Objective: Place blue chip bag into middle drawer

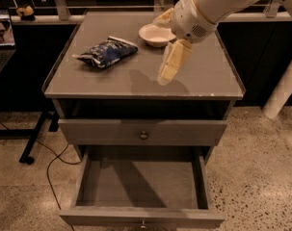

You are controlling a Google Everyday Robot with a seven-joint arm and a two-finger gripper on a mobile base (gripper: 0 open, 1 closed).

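The blue chip bag [106,53] lies crinkled on the left half of the cabinet top [203,78]. My gripper [167,75] hangs cream-coloured well above the cabinet top, right of the bag and in front of the white bowl [156,34]. It holds nothing and is about a bag's length from the bag. The middle drawer [143,182] is pulled open below, its grey inside bare, with its knob [143,224] at the front edge.
The upper drawer front [143,134] with its round knob is shut, above the open drawer. A dark table with a laptop [2,37] stands at left, and a cable [49,167] runs over the speckled floor. A white post [280,95] stands at right.
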